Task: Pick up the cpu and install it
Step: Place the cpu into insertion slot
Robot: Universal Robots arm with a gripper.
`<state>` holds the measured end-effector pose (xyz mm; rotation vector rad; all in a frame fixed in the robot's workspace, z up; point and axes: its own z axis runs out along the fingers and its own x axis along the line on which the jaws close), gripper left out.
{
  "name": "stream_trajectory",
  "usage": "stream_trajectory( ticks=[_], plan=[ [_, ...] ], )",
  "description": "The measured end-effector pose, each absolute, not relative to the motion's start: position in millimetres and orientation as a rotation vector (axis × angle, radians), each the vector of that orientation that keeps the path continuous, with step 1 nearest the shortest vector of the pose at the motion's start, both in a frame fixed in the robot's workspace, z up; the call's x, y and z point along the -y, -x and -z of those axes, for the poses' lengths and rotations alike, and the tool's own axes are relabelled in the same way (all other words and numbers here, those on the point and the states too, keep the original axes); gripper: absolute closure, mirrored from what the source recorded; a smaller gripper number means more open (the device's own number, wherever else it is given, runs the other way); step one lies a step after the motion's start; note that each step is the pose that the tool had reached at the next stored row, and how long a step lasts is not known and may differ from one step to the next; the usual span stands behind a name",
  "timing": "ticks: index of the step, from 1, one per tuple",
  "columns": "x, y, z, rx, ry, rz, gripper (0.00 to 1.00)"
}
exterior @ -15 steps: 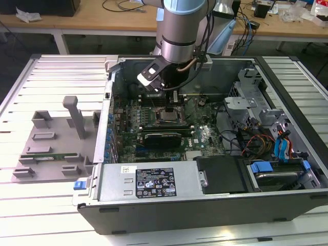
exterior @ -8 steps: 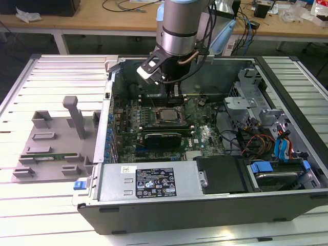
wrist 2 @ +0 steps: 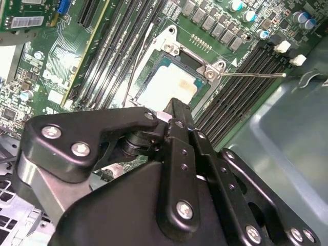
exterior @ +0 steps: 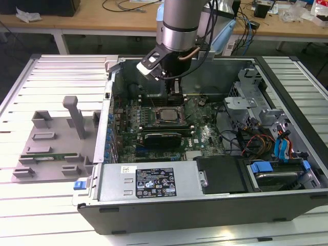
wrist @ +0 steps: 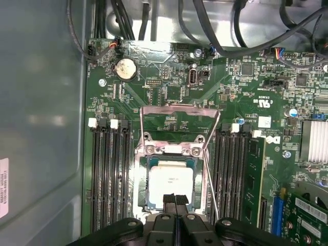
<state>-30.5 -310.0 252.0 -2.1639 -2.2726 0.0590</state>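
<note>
Gripper [wrist: 175, 201] fingers are pressed together with only a thin seam between them and nothing held, and they stand low over the near edge of the cpu [wrist: 171, 179]; whether the tips touch it cannot be told. In the exterior view the gripper [exterior: 175, 96] hangs inside the open computer case [exterior: 215, 205], just behind the cpu [exterior: 166, 115]. The cpu is a small flat square chip with a pale silver-grey metal top, faintly marked in the middle, and a darker border around it. It lies flat and level in the socket [wrist: 139, 179] of the green motherboard [wrist: 169, 92]. The socket's metal load plate [wrist: 177, 107] is swung open, away from the chip, and the thin wire lever [wrist: 210, 182] stands free beside the socket. Dark memory slots [wrist: 107, 174] run along both sides. In the second wrist view the gripper [wrist 2: 174, 108] partly covers the cpu [wrist 2: 171, 84].
</note>
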Motion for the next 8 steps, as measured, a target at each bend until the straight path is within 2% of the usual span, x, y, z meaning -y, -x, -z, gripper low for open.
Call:
stream_trajectory(
  ticks=[8],
  plan=[
    [310, 31, -269, 2.273, 2.164, -0.059, 0.89]
  ],
)
